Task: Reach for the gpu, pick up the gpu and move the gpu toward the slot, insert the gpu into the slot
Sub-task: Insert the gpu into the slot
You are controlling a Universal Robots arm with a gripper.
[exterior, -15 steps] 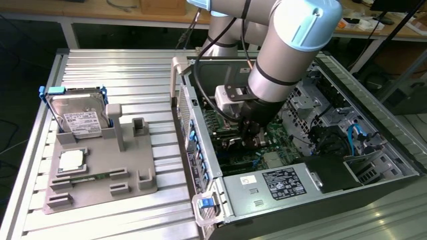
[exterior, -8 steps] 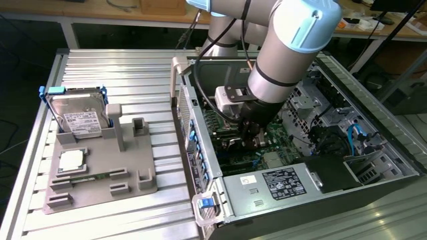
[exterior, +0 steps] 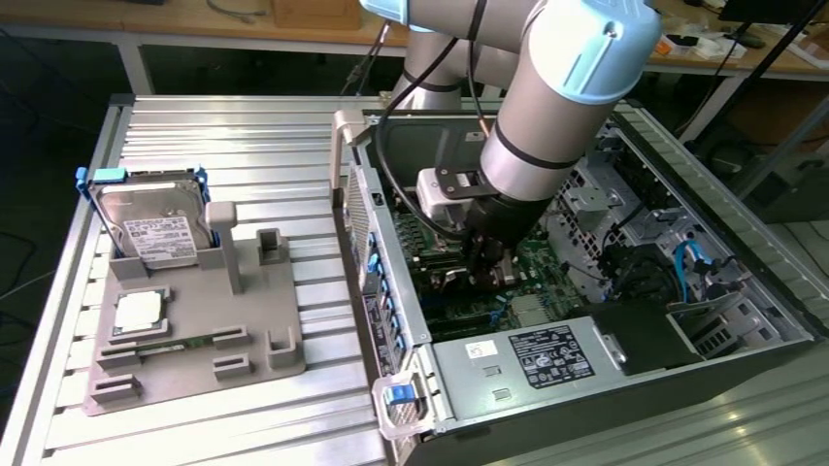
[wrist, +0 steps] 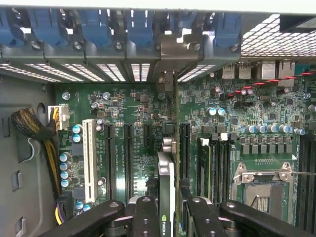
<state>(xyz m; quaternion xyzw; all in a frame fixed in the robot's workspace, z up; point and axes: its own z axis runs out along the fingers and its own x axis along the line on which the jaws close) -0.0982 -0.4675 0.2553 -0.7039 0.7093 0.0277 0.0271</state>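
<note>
Gripper [wrist: 166, 210] clenched on gpu [wrist: 166, 192], card edge-on over green motherboard [wrist: 133, 103], bracket toward 12 o'clock.

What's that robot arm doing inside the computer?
The robot's hand is reaching down into the open computer case, holding the gpu edge-on between its fingers. The card stands upright over the green motherboard, its metal bracket up against the case's back wall. Whether it is fully pushed in can't be told. Outside, a hard drive sits in a grey holder.
</note>
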